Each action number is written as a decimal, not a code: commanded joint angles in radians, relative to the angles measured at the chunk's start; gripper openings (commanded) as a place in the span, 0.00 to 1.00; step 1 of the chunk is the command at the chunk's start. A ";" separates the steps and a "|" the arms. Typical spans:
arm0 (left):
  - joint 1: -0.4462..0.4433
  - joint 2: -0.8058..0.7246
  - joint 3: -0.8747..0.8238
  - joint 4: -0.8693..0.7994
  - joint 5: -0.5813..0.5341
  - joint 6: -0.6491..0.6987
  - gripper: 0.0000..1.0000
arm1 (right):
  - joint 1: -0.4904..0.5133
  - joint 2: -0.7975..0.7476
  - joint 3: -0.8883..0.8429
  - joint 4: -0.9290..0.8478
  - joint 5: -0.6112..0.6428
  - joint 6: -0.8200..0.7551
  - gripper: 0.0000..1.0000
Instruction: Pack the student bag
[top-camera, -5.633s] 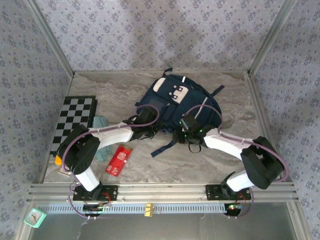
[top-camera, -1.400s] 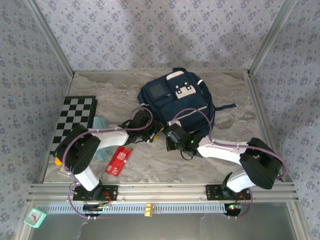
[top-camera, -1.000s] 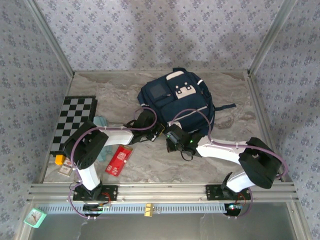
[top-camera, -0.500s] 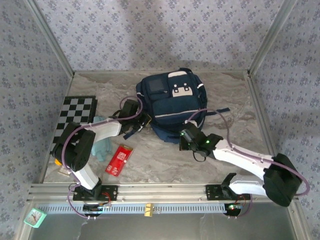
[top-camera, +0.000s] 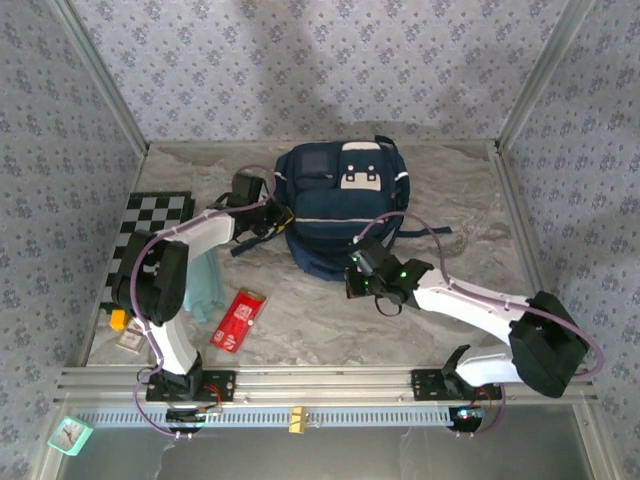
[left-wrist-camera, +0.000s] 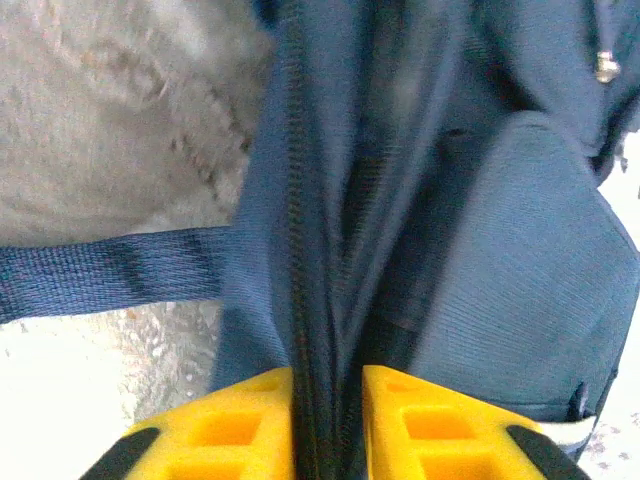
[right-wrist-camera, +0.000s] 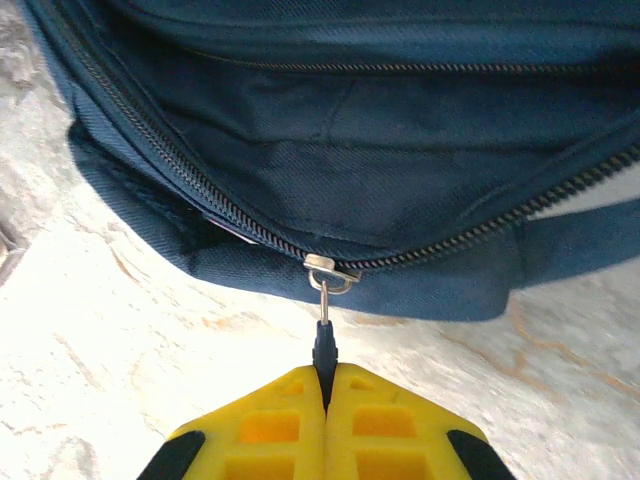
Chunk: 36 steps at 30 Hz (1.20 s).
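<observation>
Right hand (right-wrist-camera: 325, 378) has its fingers pressed together on the thin dark pull (right-wrist-camera: 323, 345) of a zip (right-wrist-camera: 240, 218) at the near lower edge of the bag (top-camera: 345, 200); the teeth run off both ways from the slider, and I cannot tell which stretch is open. The left hand (left-wrist-camera: 328, 400) is open around a fold of navy fabric beside another zip line on the bag's left side, with a strap (left-wrist-camera: 100, 275) trailing over the bench (top-camera: 300, 335). The bag stands toward the back of the bench, patch side up, between the two hands. I judge the step to be opening the bag — one hand can anchor the cloth while the other is set to draw the slider. The next move calls for a steady pull along the line of the teeth, the left hand holding firm so the bag does not slide with it; the tab could slip out. Packing looks not yet begun: a red packet (top-camera: 238, 318) and a teal cloth (top-camera: 208, 285) lie on the bench to the left, apart from the bag. A few seconds ago the bag lay slanted mid-bench — it now sits squared up, and the left arm reaches farther out.
</observation>
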 joint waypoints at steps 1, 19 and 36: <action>0.002 -0.075 -0.001 -0.016 0.002 0.069 0.35 | 0.012 0.032 0.022 0.031 -0.022 -0.022 0.00; -0.194 -0.076 -0.141 0.086 -0.076 -0.232 0.52 | -0.024 0.121 0.003 0.101 0.021 -0.057 0.00; -0.229 -0.073 -0.148 0.059 -0.090 -0.222 0.00 | -0.092 0.240 0.053 0.202 -0.016 -0.127 0.21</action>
